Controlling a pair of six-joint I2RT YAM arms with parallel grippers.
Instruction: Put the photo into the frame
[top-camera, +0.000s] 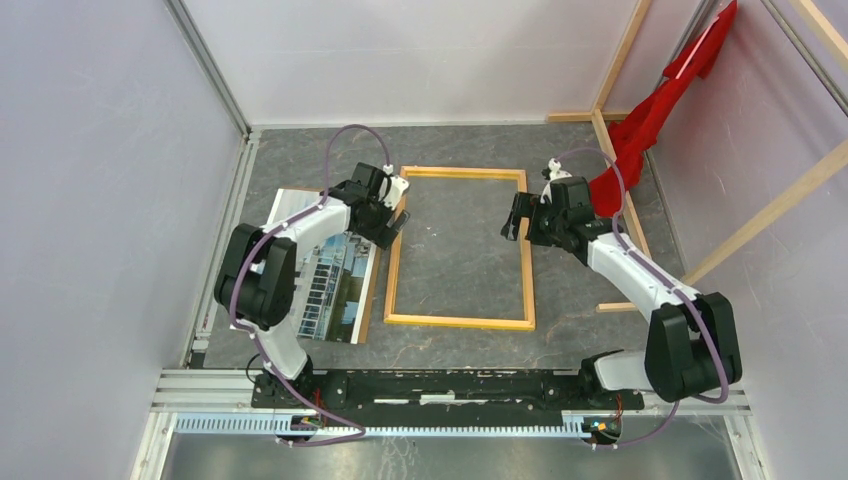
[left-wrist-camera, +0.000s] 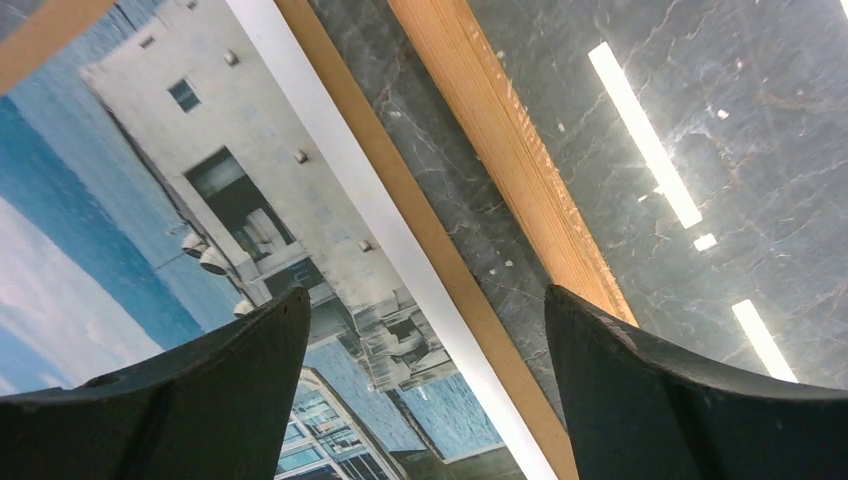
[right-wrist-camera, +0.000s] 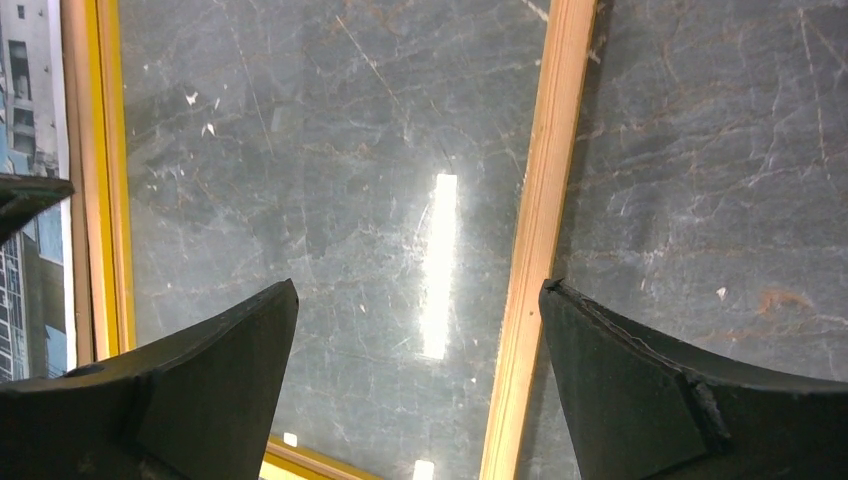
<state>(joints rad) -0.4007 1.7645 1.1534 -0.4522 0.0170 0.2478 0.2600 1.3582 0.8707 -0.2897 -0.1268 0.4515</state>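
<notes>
Left of the frame (top-camera: 460, 321), the photo (top-camera: 340, 285) lies face up.

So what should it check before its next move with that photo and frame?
1. Left end effector open: ok, above the photo's edge and the frame's left rail.
2. Right end effector open: ok, over the frame's right rail.
3. Photo free, picture side up: ok.
4. Frame opening empty: ok, bare table shows inside.
5. Photo in frame: not ok, it lies to the left of it.
6. Photo loose from the brown sheet under it: cannot tell.
</notes>
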